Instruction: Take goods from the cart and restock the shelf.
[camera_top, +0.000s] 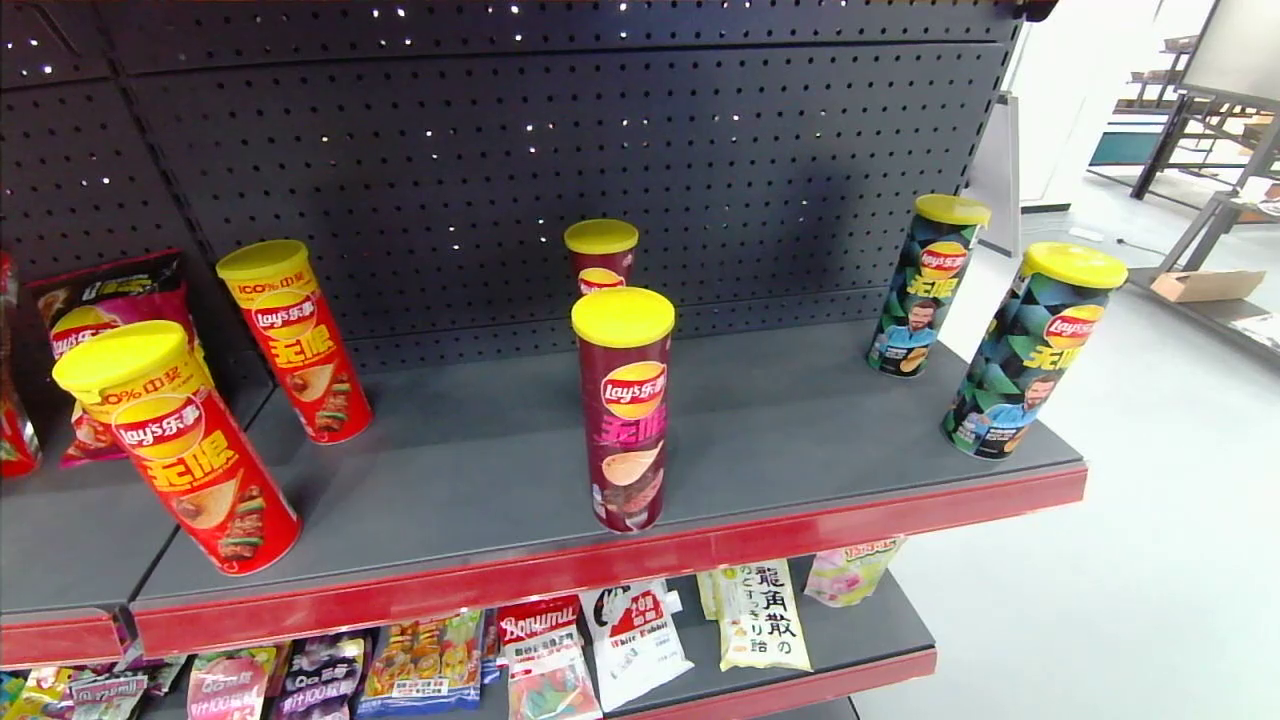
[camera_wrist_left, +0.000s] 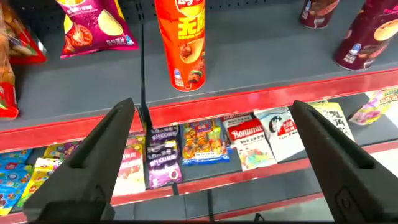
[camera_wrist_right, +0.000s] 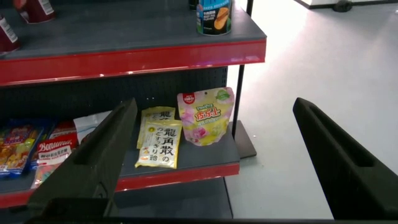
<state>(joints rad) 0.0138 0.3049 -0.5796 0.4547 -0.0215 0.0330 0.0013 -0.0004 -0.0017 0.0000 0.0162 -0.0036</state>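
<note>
The grey shelf (camera_top: 480, 440) with a red front lip carries yellow-lidded chip cans standing upright. Two red cans (camera_top: 180, 450) (camera_top: 295, 340) stand at the left, two maroon cans (camera_top: 625, 410) (camera_top: 601, 255) in the middle, and two dark patterned cans (camera_top: 925, 285) (camera_top: 1035, 350) at the right end. My left gripper (camera_wrist_left: 211, 162) is open with nothing in it, below the shelf's lip in front of a red can (camera_wrist_left: 185, 43). My right gripper (camera_wrist_right: 214, 168) is also open and holds nothing, low by the shelf's right end under a patterned can (camera_wrist_right: 214, 15).
A lower shelf (camera_top: 860, 630) holds several snack packets, among them a yellow bag (camera_wrist_right: 158, 137) and a pink bag (camera_wrist_right: 205, 115). Chip bags (camera_top: 110, 310) lean at the far left. Open floor (camera_top: 1150, 560) lies to the right, with a cardboard box (camera_top: 1205, 285) beyond.
</note>
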